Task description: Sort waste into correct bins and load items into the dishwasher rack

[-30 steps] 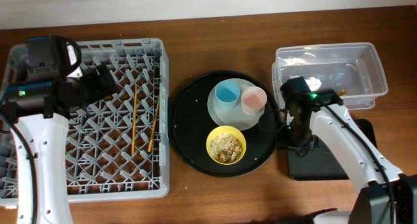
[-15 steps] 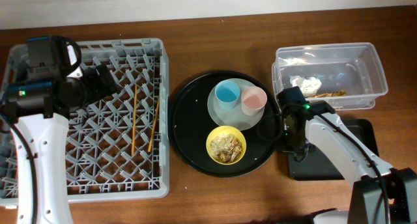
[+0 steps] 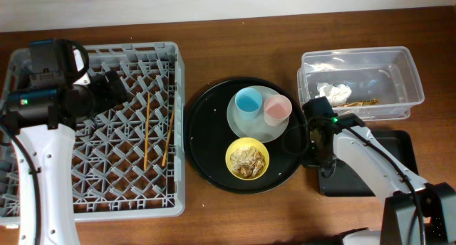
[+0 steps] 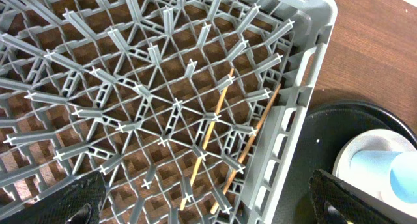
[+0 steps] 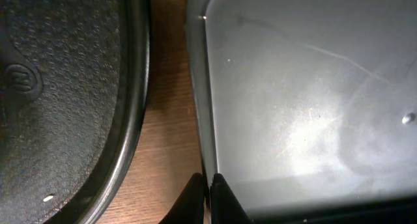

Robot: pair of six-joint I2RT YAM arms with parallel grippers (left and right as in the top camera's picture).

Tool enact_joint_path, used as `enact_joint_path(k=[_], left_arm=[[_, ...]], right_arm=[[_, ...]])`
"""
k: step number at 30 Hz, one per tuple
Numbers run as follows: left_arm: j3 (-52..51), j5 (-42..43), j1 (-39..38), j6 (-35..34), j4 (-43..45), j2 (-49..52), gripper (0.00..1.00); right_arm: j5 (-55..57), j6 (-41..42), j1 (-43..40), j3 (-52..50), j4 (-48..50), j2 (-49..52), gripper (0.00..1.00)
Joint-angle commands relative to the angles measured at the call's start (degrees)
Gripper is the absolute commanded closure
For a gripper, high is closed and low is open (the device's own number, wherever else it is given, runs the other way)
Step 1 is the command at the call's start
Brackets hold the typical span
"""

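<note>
While our left arm has not shifted over the past second, our right arm has swung down and leftward, off the clear tub (image 3: pixel 407 60) at the upper right of the overhead view. That move uncovers what lies inside it: the crumpled napkin (image 3: pixel 335 92) and, just beside it, the wrapper stick (image 3: pixel 360 102). We judge the paper waste to be sorted.

Our right gripper (image 5: pixel 208 198) now sits at the left rim of the flat black tray (image 3: pixel 395 142), in the narrow gap between it and the round black tray (image 3: pixel 206 131). In the right wrist view its jaws are closed to a thin slit and the tray's rim runs straight into that slit, so we appear to be pinching the rim, perhaps to reposition the tray.

Our left gripper (image 4: pixel 210 204) hangs over the dishwasher rack (image 3: pixel 92 206) at the left of the frame with its jaws spread wide, holding nothing. The two chopsticks (image 3: pixel 147 127) already lie on the rack's grid.

The rest is still to do. The food scraps (image 3: pixel 247 159) remain heaped in the yellow bowl (image 3: pixel 229 159), low on the round tray. Above it, the blue cup (image 3: pixel 249 101) and pink cup (image 3: pixel 277 110) stand on the plate (image 3: pixel 246 129). We expect the scraps to go to the flat tray next.
</note>
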Motion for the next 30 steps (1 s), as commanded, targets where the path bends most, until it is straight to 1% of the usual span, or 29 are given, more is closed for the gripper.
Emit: enact_joint_path(k=[1,6,9,11,14,20,26,30], left_arm=[[0.57,0.20,0.22,-0.50,0.11,0.09,0.01],[0.57,0.20,0.22,-0.52,0.11,0.09,0.01],[0.57,0.20,0.22,-0.52,0.09,0.09,0.01],[0.57,0.20,0.22,-0.52,0.09,0.09,0.01],[0.57,0.22,0.22,-0.52,0.09,0.09,0.01],[0.57,0.20,0.22,-0.50,0.09,0.09,0.01],[0.57,0.20,0.22,-0.52,0.09,0.09,0.01],[0.57,0.20,0.22,-0.52,0.09,0.09,0.01]], right_arm=[[1.33,0.26,0.33,-0.59,1.07,0.46,0.96],[1.33,0.15,0.33,-0.59,2.14,0.46,0.96],[1.29,-3.23,0.33,-0.59,2.89,0.46,0.96],[1.01,-3.28,0.33,-0.59,3.19,0.46,0.96],[-1.49,-5.99,0.33,-0.59,3.74,0.46,0.96],[-1.51,-6.32,0.33,-0.59,2.95,0.46,0.96],[-2.56,-12.46,0.33,-0.59,2.54,0.46,0.96],[-2.80,-13.31,0.33,-0.59,2.49,0.46,0.96]])
